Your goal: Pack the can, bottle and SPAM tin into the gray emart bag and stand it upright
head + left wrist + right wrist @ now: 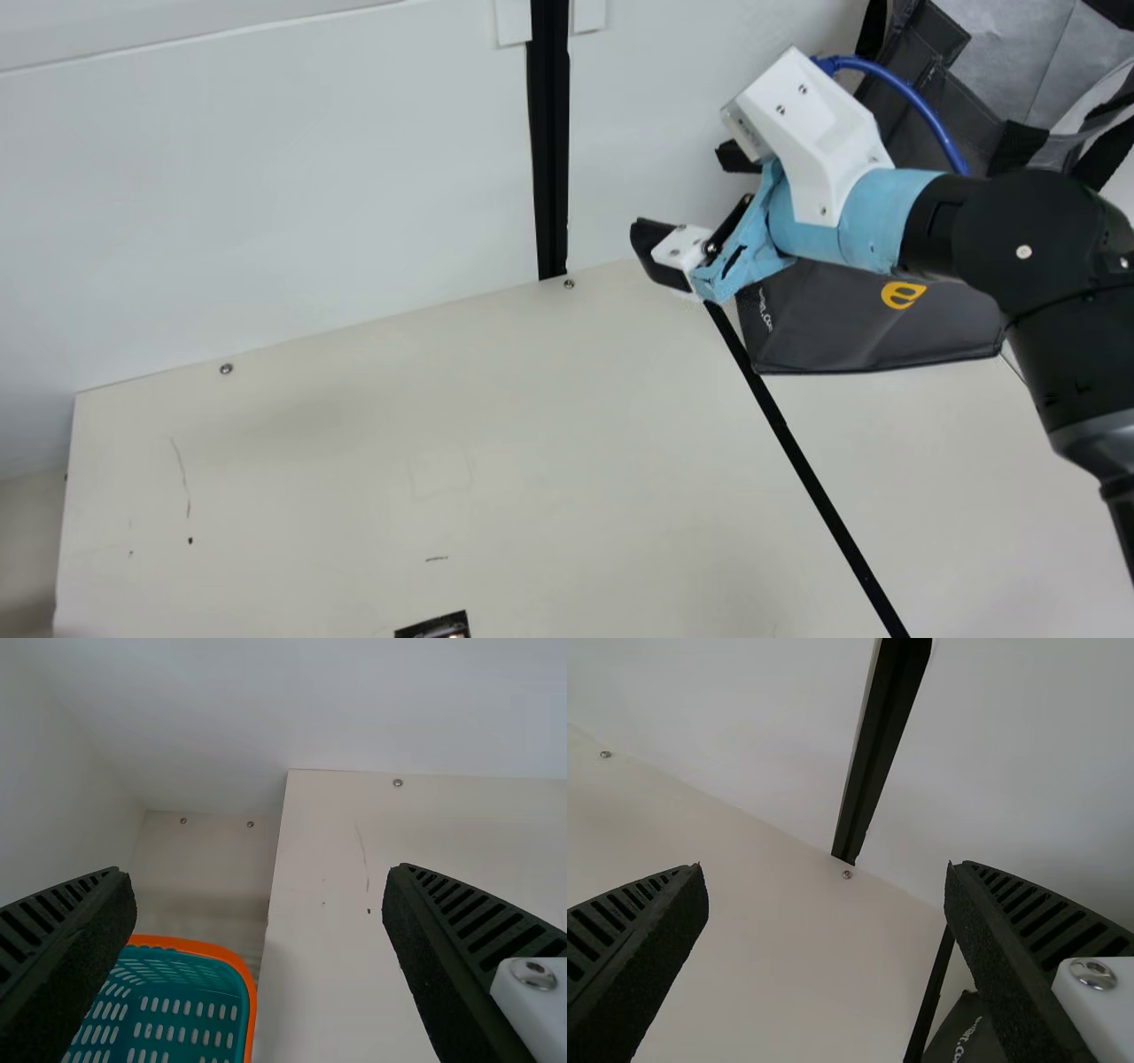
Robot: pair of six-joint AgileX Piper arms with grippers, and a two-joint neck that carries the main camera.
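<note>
My right gripper (682,199) is at the upper right of the main view, above and in front of the gray bag (873,323), fingers spread with nothing between them. The bag stands near the back wall, partly hidden by the right arm, its opening and black handles at the top right. In the right wrist view the right gripper (827,948) is open, and a corner of the bag (970,1032) shows beside one finger. My left gripper (257,948) is open and empty in the left wrist view. The can, bottle and SPAM tin cannot be made out.
A teal basket with an orange rim (244,970) sits off the table's side edge. A dark item (436,627) is cut off at the main view's bottom edge. A white wall with a black post (549,142) borders the cream table (399,461).
</note>
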